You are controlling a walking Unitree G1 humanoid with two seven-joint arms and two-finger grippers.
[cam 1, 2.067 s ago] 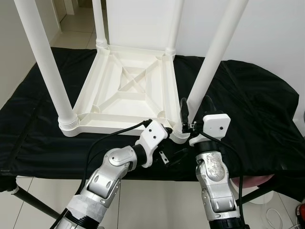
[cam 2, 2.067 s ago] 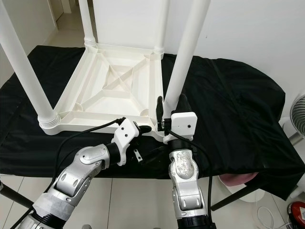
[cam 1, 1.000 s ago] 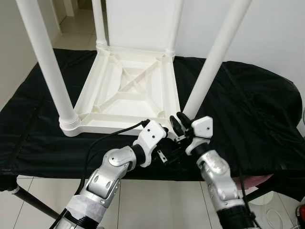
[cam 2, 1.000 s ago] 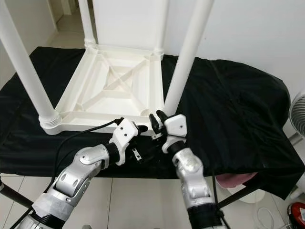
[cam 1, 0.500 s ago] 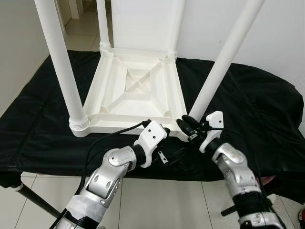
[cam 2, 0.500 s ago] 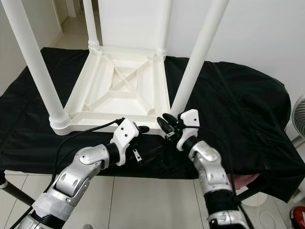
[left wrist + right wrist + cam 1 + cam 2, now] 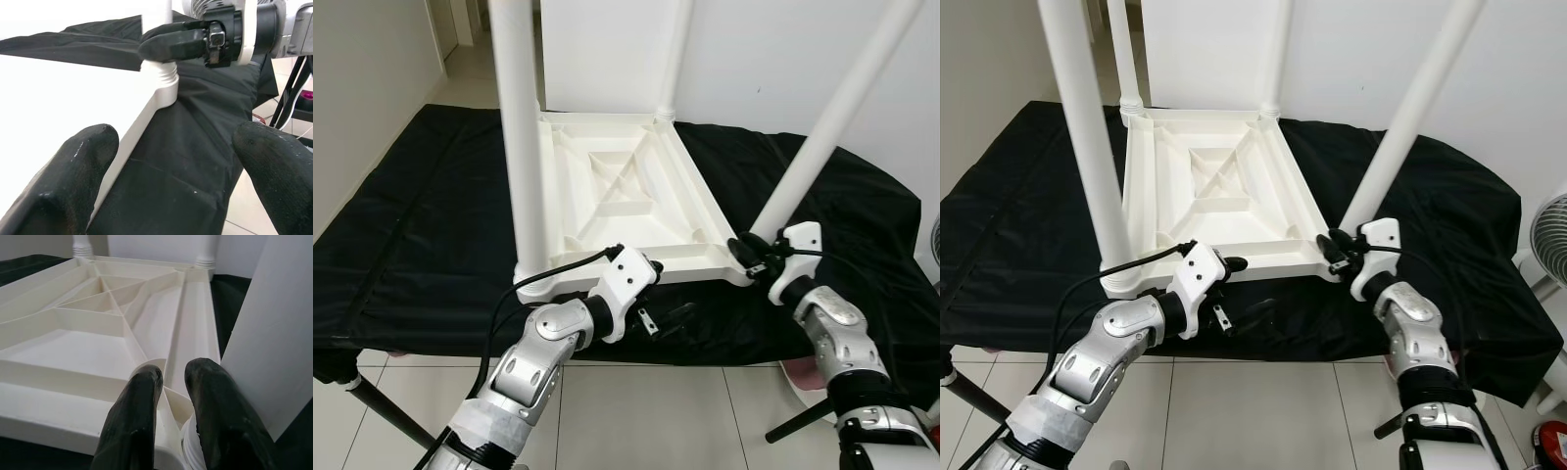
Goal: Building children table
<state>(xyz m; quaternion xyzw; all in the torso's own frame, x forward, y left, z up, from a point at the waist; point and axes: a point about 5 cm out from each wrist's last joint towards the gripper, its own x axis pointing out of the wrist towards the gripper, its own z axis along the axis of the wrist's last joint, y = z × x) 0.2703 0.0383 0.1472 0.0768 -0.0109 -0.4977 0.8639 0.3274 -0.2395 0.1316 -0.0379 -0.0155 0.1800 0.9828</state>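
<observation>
On a black cloth (image 7: pixel 431 196) spread over a stand, the white plastic table (image 7: pixel 626 201) lies upside down, ribbed underside up, with its four legs pointing at the ceiling. Going left to right: the near-left leg (image 7: pixel 524 147) stands tall at the front corner, then the left gripper (image 7: pixel 671 318) hangs just off the front edge with its two fingers spread wide and nothing between them. Further right, the near-right leg (image 7: pixel 1400 127) leans outward, and the right gripper (image 7: pixel 1340 247) sits right at its threaded base, fingers close together and holding nothing, above the corner rim against the side of the leg.

My guess is it's hollow moulded plastic, so light and stiff but pretty slick; it'd slide on the cloth easily. The long legs are big levers, so I'd grab low at the collar or on the rim ribs, not high up a leg.

The left wrist view gives you the screw threads under the leg and the right gripper's fingers (image 7: pixel 176 41) against them, which the head views blur together. The right wrist view gives the inner ribs and socket wall up close.
</observation>
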